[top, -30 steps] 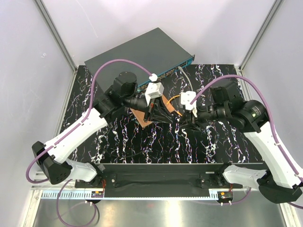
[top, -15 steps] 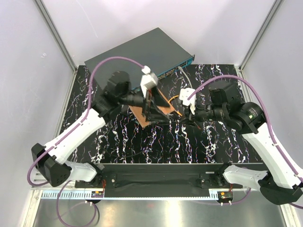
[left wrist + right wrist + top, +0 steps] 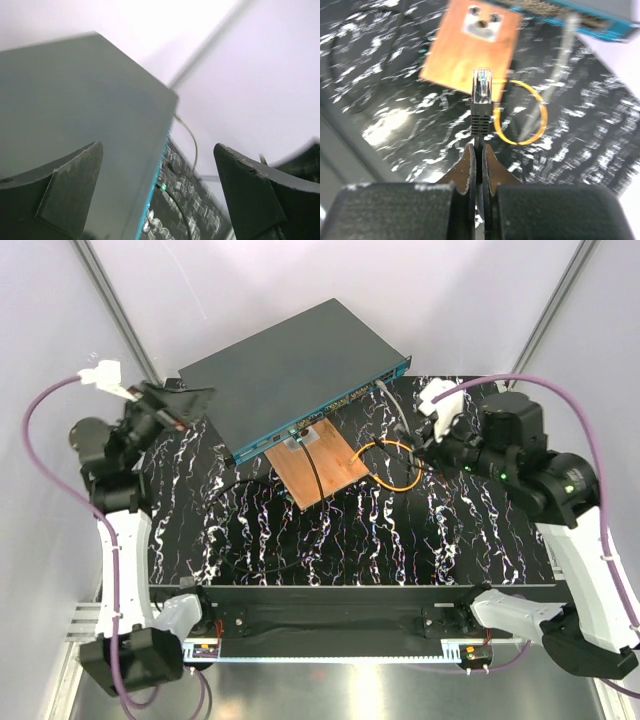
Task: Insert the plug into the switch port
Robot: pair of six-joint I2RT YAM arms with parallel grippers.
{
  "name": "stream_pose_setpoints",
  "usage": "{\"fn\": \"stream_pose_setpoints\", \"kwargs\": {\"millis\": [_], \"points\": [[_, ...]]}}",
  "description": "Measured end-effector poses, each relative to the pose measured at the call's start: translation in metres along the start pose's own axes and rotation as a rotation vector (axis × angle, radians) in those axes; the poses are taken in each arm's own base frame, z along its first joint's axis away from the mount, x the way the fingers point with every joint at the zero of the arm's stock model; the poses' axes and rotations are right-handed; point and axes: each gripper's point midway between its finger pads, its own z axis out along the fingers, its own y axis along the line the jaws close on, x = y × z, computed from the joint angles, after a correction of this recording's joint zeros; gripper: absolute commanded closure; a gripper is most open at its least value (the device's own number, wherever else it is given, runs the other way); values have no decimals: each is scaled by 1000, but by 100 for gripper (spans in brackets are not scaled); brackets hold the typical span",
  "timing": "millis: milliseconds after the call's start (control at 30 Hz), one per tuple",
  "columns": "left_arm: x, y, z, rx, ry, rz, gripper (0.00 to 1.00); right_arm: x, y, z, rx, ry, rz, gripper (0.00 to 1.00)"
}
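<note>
The switch (image 3: pixel 300 360) is a flat dark blue-grey box at the back, with a teal-edged front face (image 3: pixel 330 405) of small sockets. My right gripper (image 3: pixel 428 445) hovers right of the wooden board. It is shut on a black cable just behind the plug (image 3: pixel 481 92). In the right wrist view the plug's clear tip points toward the board and the switch (image 3: pixel 600 15). My left gripper (image 3: pixel 185 405) is open and empty at the far left, beside the switch's left corner. Its wrist view looks along the switch (image 3: pixel 75 125) and its teal edge.
A brown wooden board (image 3: pixel 320 465) with a small white part lies in front of the switch. An orange cable loop (image 3: pixel 390 465) lies to its right. A grey cable (image 3: pixel 395 405) runs from the switch face. A black cable (image 3: pixel 250 540) trails across the marbled table.
My left arm has swung from the board out to the far left and opened. The right gripper has shut on the plug's cable and drawn back to the right.
</note>
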Motion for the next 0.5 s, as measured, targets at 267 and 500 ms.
{"fn": "stream_pose_setpoints", "kwargs": {"millis": [267,500], "points": [[-6,92,-39,-300,-159,-288,1,-36,-57,-40,286,32,18,100],[16,136,-50,-407,-179,-419,1,-43,-34,-59,190,-21,48,100]]}}
